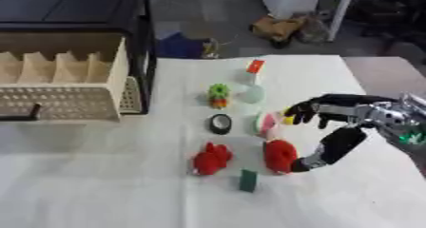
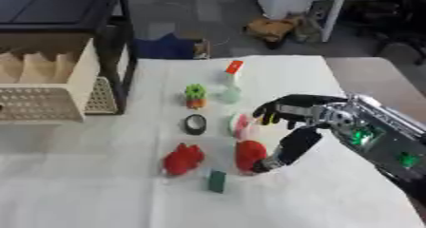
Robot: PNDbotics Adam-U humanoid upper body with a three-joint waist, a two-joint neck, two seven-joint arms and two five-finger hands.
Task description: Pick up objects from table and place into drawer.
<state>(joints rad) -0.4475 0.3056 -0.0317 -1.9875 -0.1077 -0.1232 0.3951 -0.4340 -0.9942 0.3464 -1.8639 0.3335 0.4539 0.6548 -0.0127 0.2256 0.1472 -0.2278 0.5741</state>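
The right hand (image 1: 333,127) reaches in beside the cluster of things on the white surface (image 1: 100,184); its fingers are spread and gently curved, holding nothing, the upper ones over the pink-and-white piece (image 1: 267,123), the thumb down beside the right-hand red object (image 1: 280,156); whether the thumb touches it I cannot tell.

Taking the black ring (image 1: 220,124) as the mark: the pink-and-white piece lies just to its right; the red object sits below and right of it; a second red object (image 1: 211,159) lies below it; a green block (image 1: 248,180) lies lower again; a green-and-orange toy (image 1: 219,95) and a pale bottle with a red cap (image 1: 252,87) stand beyond it; the drawer (image 1: 62,87) stands open well to its left.

The risk, as I judge it, is crowding: closing here could catch two things at once, or shove the red object into the green block; the bottle could tip if knocked; the long carry leftward to the drawer invites a drop.

The left hand is not in view.
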